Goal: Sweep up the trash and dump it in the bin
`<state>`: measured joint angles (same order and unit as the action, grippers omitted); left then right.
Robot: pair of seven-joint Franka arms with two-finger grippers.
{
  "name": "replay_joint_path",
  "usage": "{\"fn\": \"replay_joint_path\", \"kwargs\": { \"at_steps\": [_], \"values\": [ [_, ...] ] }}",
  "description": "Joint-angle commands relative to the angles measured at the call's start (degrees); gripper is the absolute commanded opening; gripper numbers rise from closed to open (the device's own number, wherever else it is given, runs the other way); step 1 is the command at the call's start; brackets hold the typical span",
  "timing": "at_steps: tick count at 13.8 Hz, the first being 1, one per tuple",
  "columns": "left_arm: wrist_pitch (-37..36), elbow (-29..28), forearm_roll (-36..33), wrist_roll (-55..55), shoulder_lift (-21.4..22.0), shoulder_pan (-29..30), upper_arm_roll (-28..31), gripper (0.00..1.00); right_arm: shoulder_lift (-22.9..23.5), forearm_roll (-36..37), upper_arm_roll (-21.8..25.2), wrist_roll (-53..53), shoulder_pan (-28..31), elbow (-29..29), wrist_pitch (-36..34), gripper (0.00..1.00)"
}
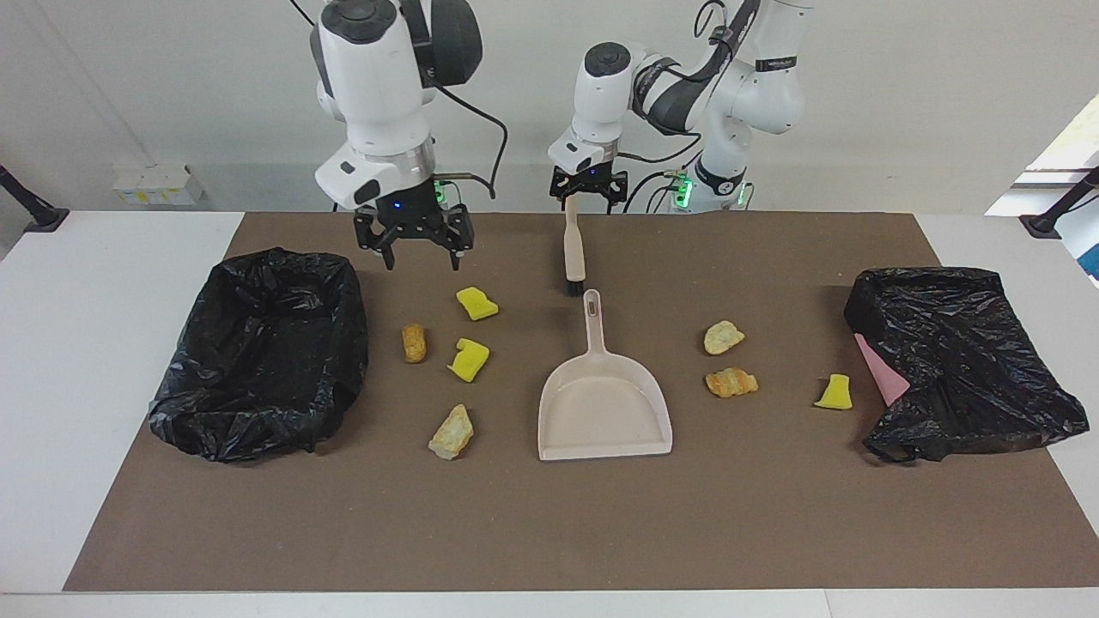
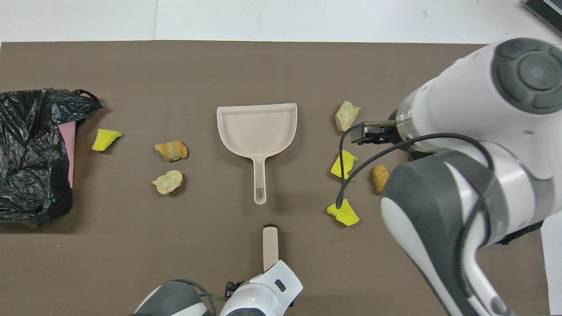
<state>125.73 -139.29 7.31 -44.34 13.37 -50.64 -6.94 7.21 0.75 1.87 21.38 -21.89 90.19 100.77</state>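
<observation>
Several scraps of trash lie on the brown mat: yellow sponge chunks [image 1: 476, 303] [image 1: 468, 359] [image 1: 834, 392] and bread-like lumps [image 1: 414, 342] [image 1: 452, 432] [image 1: 731, 382]. The beige dustpan [image 1: 604, 408] [image 2: 259, 127] sits mid-mat, handle toward the robots. A beige brush [image 1: 573, 245] [image 2: 270, 243] lies just nearer the robots. My left gripper [image 1: 588, 202] hangs open at the end of the brush's handle; I cannot tell whether it touches. Open as well, my right gripper [image 1: 415, 253] hovers between the bin [image 1: 262, 352] and the nearest sponge chunk.
The bin is lined with a black bag and stands at the right arm's end of the mat. A second black bag [image 1: 962, 360] [image 2: 30, 153] over something pink lies at the left arm's end. White tabletop [image 1: 103, 283] surrounds the mat.
</observation>
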Motion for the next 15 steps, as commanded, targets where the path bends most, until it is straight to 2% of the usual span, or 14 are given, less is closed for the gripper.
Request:
{"fn": "replay_joint_path", "kwargs": {
  "at_steps": [1, 7, 9, 10, 11, 13, 14, 15],
  "values": [
    [5.82, -3.88, 0.51, -3.11, -0.61, -4.71, 1.14, 1.00, 3.67, -0.84, -0.11, 5.23, -3.84, -0.27, 3.98, 1.00],
    [9.18, -5.12, 0.51, -6.10, -3.34, -8.06, 1.14, 1.00, 12.45, -3.92, -0.20, 10.88, -11.06, -0.80, 11.02, 1.00],
    [10.58, -5.12, 0.51, -7.68, -5.36, -8.33, 1.14, 1.00, 16.33, -3.92, -0.28, 13.24, -13.87, -3.17, 12.52, 1.00],
    [10.50, -5.12, 0.51, -7.95, -5.63, -8.33, 1.14, 0.75, 17.65, -3.74, -0.28, 13.77, -15.36, -3.44, 13.05, 1.00],
    [10.50, -5.03, 0.51, -9.08, -5.72, -8.33, 1.14, 0.59, 18.44, -4.26, -0.28, 13.78, -16.16, -3.26, 14.18, 1.00],
    [9.62, -4.94, 0.51, -9.53, -5.63, -8.16, 1.23, 0.47, 20.29, -4.36, -0.28, 13.78, -17.30, -3.26, 15.60, 1.00],
    [9.36, -4.94, 0.51, -9.53, -5.55, -8.15, 1.23, 0.30, 20.99, -4.36, -0.28, 13.78, -18.27, -3.18, 15.86, 0.99],
    [8.66, -4.94, 0.51, -9.45, -5.20, -7.89, 1.31, 0.18, 21.26, -4.44, -0.28, 13.69, -18.28, -3.09, 16.73, 0.95]
  ]
}}
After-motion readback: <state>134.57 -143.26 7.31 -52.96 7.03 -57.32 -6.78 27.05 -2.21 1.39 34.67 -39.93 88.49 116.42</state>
